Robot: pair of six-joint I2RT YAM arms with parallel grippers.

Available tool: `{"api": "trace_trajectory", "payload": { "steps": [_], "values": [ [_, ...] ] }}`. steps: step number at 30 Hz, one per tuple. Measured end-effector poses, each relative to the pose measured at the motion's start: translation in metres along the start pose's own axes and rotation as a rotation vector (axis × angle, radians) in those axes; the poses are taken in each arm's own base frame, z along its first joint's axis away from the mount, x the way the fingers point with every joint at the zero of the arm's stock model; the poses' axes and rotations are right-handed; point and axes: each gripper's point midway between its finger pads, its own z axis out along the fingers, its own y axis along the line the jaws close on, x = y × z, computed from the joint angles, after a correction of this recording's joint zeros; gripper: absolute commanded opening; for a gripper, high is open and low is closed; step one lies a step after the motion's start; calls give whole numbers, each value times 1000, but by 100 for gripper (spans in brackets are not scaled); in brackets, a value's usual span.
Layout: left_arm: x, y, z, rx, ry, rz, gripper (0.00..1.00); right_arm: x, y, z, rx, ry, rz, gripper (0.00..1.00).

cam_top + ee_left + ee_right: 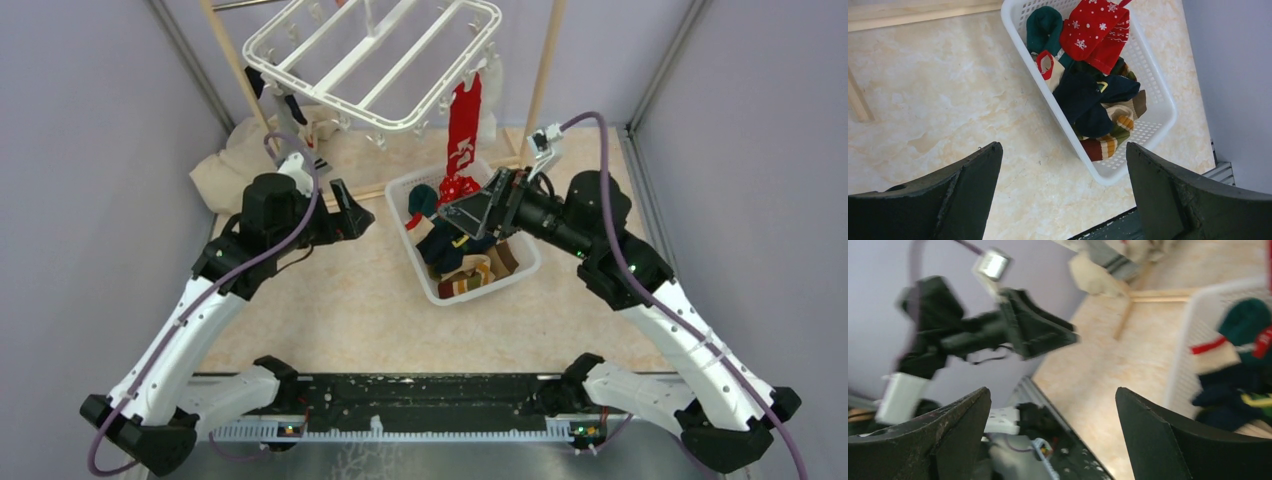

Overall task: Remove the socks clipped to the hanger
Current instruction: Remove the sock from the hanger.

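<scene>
The white hanger [375, 60] hangs at the back, between two wooden poles. A red sock [464, 125] is clipped at its near right corner, and its lower end reaches the basket. Dark socks [290, 105] hang at its left side. My left gripper [355, 215] is open and empty, left of the basket; in the left wrist view [1063, 165] it is over bare table. My right gripper [470, 215] is open and empty above the basket; the right wrist view [1053, 410] is blurred and looks across at the left gripper [1033, 330].
A white slatted basket [410, 245] in the middle holds several loose socks, also seen in the left wrist view [1155, 100] and the right wrist view [1183, 340]. A beige cloth pile [235, 165] lies back left. Wooden poles [545, 70] and a floor bar [370, 190] stand behind.
</scene>
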Motion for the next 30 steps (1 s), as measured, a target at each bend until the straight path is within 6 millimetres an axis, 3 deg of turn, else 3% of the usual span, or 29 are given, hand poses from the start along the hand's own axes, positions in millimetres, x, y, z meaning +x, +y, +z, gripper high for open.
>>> {"api": "trace_trajectory", "payload": {
  "steps": [4,7,13,17,20,25,30],
  "values": [
    [-4,-2,-10,19,-32,2,99,29,-65,-4,210,19,-64,95],
    [5,0,-15,39,-37,-2,99,43,-103,-12,336,14,-115,95],
    [69,32,4,-13,103,-27,99,81,-171,-19,544,90,-178,96],
    [88,40,7,-18,140,-36,99,99,-203,-22,636,136,-213,98],
    [80,35,8,5,102,-33,99,91,-220,-18,677,112,-239,98],
    [64,27,17,37,49,-8,99,50,-264,-3,720,-5,-198,98],
    [56,21,29,55,34,18,99,31,-301,25,654,-46,-168,98]
  ]
}}
